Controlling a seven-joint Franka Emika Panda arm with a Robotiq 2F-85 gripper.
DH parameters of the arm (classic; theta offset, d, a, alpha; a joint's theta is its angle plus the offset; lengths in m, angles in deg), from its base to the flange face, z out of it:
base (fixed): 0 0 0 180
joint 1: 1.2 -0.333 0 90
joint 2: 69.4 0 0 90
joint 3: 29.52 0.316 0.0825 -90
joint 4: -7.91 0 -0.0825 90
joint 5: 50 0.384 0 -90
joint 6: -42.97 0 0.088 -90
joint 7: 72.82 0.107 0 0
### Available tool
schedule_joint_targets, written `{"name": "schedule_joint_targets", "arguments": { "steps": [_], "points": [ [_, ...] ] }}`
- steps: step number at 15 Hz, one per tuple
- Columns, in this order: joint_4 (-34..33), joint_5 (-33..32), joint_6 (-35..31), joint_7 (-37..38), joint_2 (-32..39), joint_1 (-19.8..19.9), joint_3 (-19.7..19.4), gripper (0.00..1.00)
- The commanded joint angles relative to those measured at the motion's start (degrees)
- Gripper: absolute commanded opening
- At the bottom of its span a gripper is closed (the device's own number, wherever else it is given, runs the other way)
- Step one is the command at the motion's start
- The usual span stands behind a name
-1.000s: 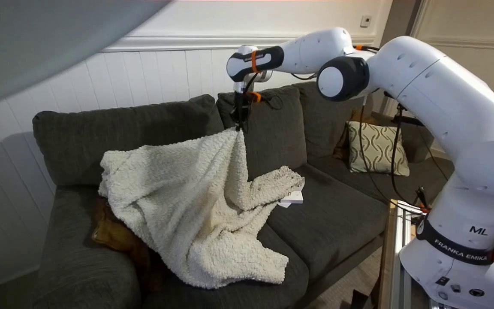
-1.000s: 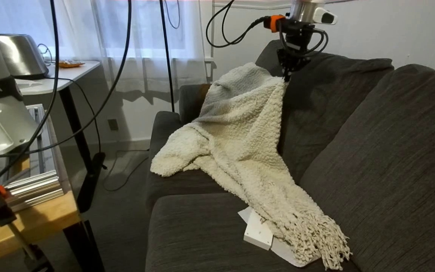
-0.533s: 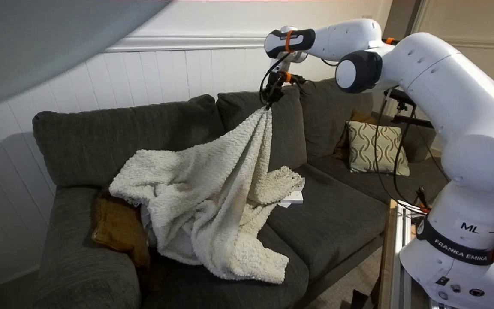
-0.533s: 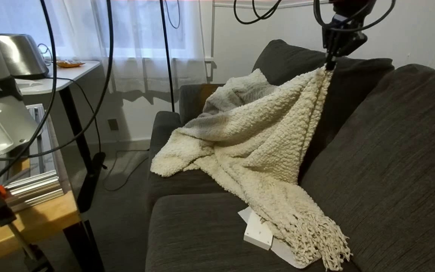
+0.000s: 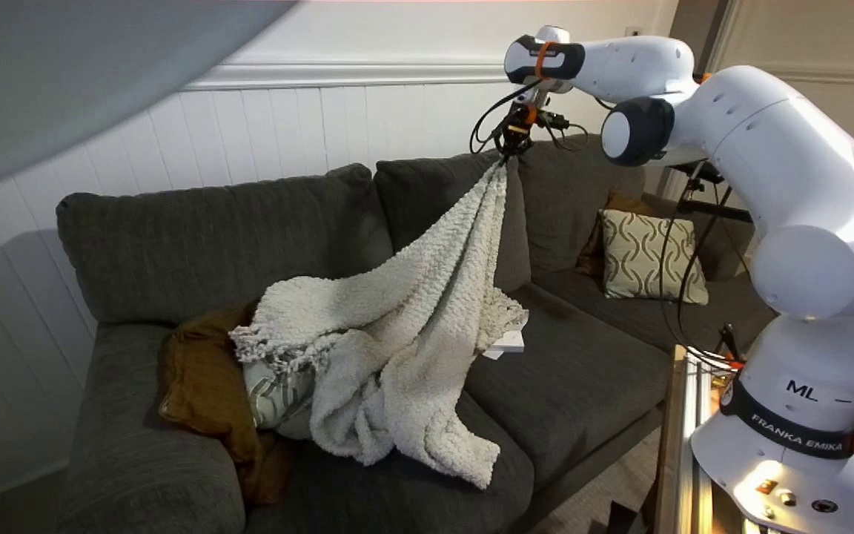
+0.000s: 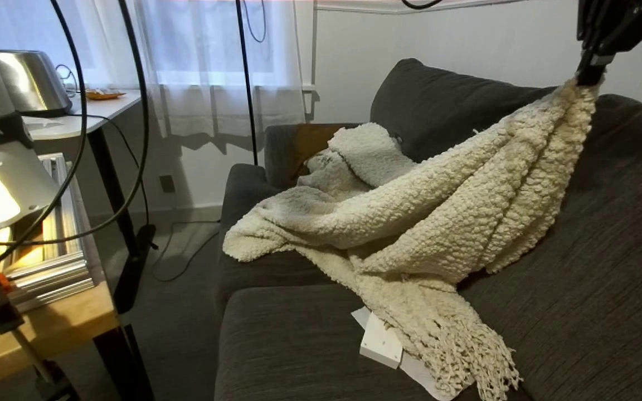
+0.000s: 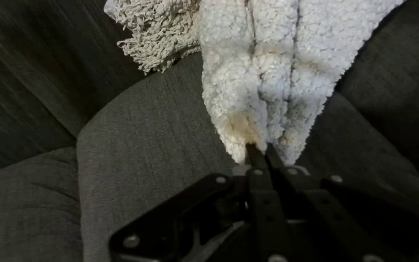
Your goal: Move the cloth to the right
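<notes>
A pale panelled wall [image 5: 249,133] stands behind the dark grey sofa [image 5: 575,386]. On its seat the cream cloth [image 5: 405,326] lies rumpled, rising to a point; in an exterior view its long axis runs from seven to one o'clock, the point at one. The tool [image 5: 503,160], narrow, pinches that point above the seat.

- Glossy white arm [image 5: 798,148] here, all smooth, rounded links!
- Dark grey joint housing [image 5: 653,127], and there's its round white cap [image 5: 616,135].
- Down at the white base [image 5: 835,482], a black band [image 5: 790,436] reads "FRANKA EMIKA", with dark "ML" lettering [image 5: 801,391] above it.
- Orange strap [image 5: 543,59] over black trim [image 5: 572,62], black cables [image 6: 145,111] in long loops.
- And the fingers [image 7: 261,185]: slim, black, bright round screws [image 7: 131,241] dotted about!
</notes>
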Motion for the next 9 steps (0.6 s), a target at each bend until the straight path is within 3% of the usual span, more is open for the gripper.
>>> {"name": "schedule_joint_targets", "arguments": {
  "steps": [1, 2, 3, 9],
  "points": [
    [-7.5, 0.8, -0.8, 7.7, 3.6, 3.3, 0.3, 0.01],
    [-7.2, -0.7, 2.2, 4.4, 3.8, 2.1, 0.7, 0.01],
    [-1.5, -0.7, -0.2, 4.0, 0.7, 2.4, 0.8, 0.03],
    [-2.3, -0.9, 0.4, 3.9, 2.0, 1.5, 1.0, 0.03]
  ]
}}
